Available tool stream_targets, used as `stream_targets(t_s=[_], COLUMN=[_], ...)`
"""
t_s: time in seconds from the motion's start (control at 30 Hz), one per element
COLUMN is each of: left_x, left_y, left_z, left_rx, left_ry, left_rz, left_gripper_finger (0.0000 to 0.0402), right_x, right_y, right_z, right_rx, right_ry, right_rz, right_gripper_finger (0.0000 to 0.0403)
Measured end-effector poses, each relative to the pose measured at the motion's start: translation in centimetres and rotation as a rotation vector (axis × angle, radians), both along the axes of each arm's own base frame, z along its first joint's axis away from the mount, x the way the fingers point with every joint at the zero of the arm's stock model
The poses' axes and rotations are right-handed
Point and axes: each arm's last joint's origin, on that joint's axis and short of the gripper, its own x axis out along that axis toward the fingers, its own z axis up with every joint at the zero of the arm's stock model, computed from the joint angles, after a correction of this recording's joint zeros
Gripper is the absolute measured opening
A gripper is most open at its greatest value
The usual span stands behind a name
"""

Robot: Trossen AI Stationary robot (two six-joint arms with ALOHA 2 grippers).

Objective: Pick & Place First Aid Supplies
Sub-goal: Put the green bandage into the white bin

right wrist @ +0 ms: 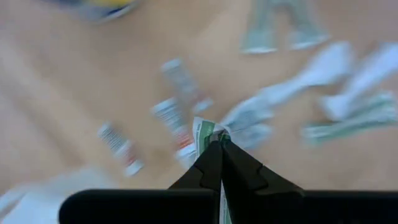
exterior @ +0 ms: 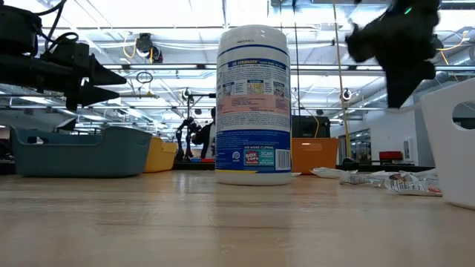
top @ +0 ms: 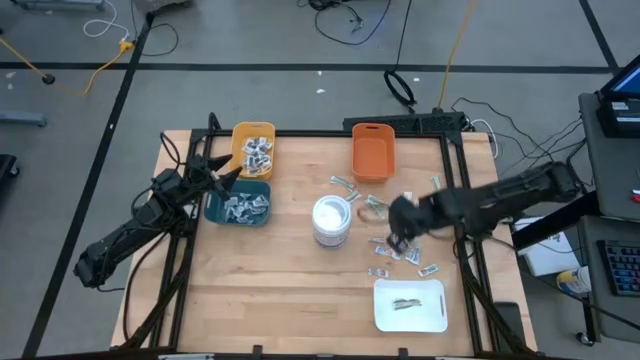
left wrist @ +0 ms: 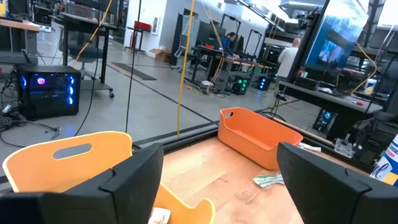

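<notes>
Loose first aid supplies (top: 398, 256) lie scattered on the wood right of the white canister (top: 331, 221); in the right wrist view they blur past as white-and-red sachets (right wrist: 176, 118) and pale wrappers (right wrist: 348, 106). My right gripper (top: 398, 238) hangs above them, pointing steeply down, shut on a small green-and-white packet (right wrist: 205, 130). My left gripper (top: 232, 172) stands open and level between the yellow bin (top: 253, 148) and the teal bin (top: 240, 205), both holding packets, with nothing between its fingers (left wrist: 134, 180). My right gripper pinches one end of the green-and-white packet (right wrist: 208, 133) between its two fingertips, coming from above and pointing steeply down. Only a small crumpled bit shows past the tips. The packet is lifted clear of the table.
An orange bin (top: 372, 152) stands at the far side. A white tray (top: 410, 305) with a few pale-green strips sits near the front right. The tall wipes canister (exterior: 253, 104) stands mid-table. More packets (top: 346, 184) lie near the orange bin.
</notes>
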Motion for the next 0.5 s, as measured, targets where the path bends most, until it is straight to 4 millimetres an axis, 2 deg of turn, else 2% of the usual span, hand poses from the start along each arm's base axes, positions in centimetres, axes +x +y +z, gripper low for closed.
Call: stream_targets(t_s=[0.13, 0.27, 0.5], left_x=[0.0, 0.0, 0.0], left_y=[0.0, 0.0, 0.0], left_z=[0.0, 0.0, 0.0], left_rx=[0.0, 0.0, 0.0], left_ry=[0.0, 0.0, 0.0], left_rz=[0.0, 0.0, 0.001], left_gripper_finger=[0.0308, 0.0303, 0.0315], right_x=[-0.3, -1.1, -2.8], right_y=[4.1, 7.5, 11.0], right_z=[0.3, 0.5, 0.7], right_rx=[0.026, 0.056, 0.095], right_ry=[-0.089, -0.158, -0.197], right_rz=[0.19, 0.386, 0.629], right_gripper_finger=[0.0, 0.0, 0.0])
